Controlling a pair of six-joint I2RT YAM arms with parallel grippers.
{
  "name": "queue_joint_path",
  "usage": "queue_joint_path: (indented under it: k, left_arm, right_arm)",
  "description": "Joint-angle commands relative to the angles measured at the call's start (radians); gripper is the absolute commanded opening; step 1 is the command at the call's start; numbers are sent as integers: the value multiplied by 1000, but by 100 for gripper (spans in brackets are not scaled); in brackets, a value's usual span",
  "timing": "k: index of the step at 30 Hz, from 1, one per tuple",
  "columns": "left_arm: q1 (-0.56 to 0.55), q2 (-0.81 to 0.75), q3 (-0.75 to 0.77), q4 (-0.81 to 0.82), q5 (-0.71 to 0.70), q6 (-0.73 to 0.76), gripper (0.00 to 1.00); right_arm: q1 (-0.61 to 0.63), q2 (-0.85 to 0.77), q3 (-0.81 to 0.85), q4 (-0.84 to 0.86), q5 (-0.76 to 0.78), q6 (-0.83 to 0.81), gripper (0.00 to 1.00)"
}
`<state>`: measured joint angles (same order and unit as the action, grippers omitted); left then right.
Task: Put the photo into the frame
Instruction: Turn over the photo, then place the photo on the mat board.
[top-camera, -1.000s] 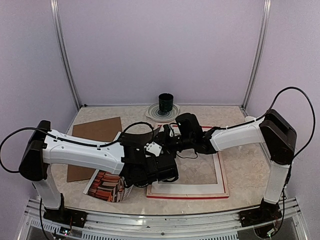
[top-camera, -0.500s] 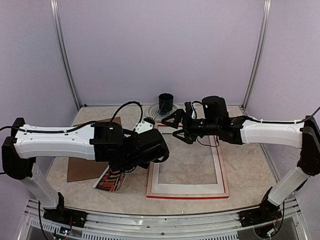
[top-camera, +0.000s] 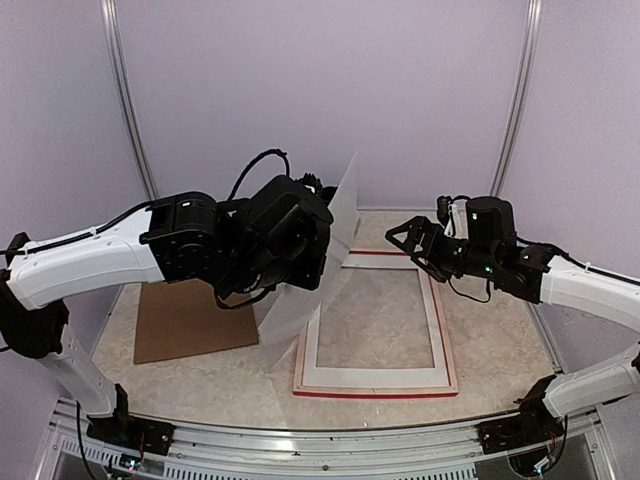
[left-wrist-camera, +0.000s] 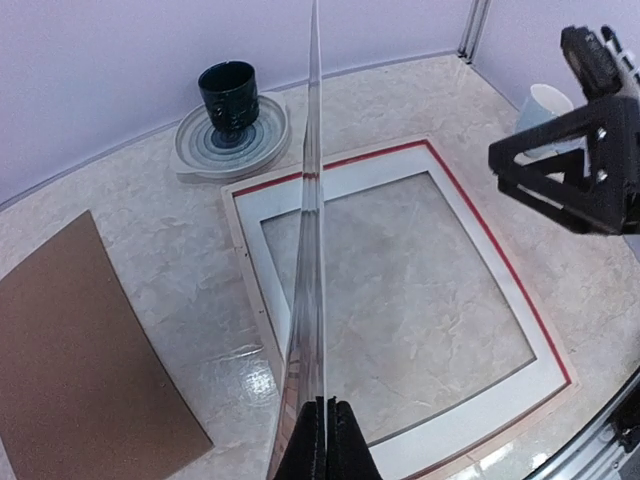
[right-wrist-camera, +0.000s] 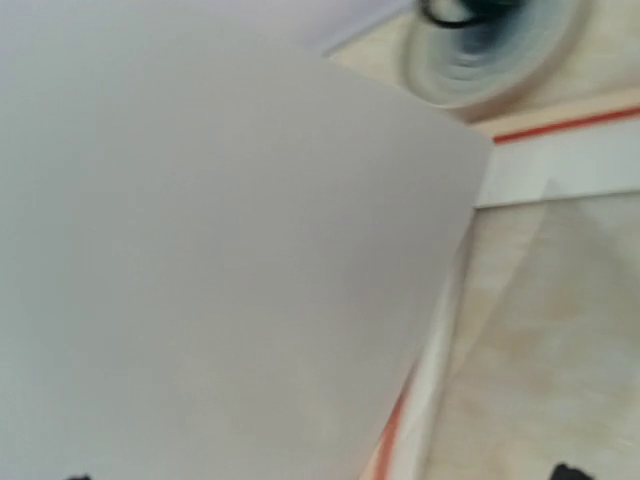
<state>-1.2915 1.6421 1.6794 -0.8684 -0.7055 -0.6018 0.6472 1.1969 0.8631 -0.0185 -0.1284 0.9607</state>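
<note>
My left gripper (left-wrist-camera: 327, 440) is shut on the side edge of the photo (left-wrist-camera: 312, 230) and holds it upright above the table, edge-on in the left wrist view. In the top view the photo (top-camera: 343, 210) shows its plain white back, leaning over the frame's left side. The white back also fills most of the right wrist view (right-wrist-camera: 220, 250). The red frame (top-camera: 440, 330) lies flat on the table with a pale inner border and the marbled table showing through; it also shows in the left wrist view (left-wrist-camera: 497, 262). My right gripper (top-camera: 415, 240) is open and empty, raised over the frame's far right corner.
A brown cardboard board (top-camera: 190, 320) lies flat left of the frame. A dark cup (left-wrist-camera: 228, 95) stands on a round plate (left-wrist-camera: 200, 150) behind the frame. A white cup (left-wrist-camera: 545, 100) stands at the far right. Purple walls close in the back and sides.
My left gripper has lifted the photo off the table left of the frame and turned it upright. My right arm has drawn back to the right, away from the frame's top edge.
</note>
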Motion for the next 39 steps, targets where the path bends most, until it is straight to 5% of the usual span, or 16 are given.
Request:
queue_joint_path:
  k: [1,9,20,39]
  left_arm:
    - [33,-41,80,118,90,66,0]
    - [141,-102,11,325,270,33,0]
    - [495,-320,-640,740,658,-300,0]
    - [540,-362,-1011,861,625,-400,6]
  right_arm:
    - [-36,-41,-75,-35,25,-12,99]
    - [-87,-94,-115,-57,26,-8,99]
    - [-119,-132,-122,-97,31,-3,99]
    - [-123,-83,-120,-108,0,-2,99]
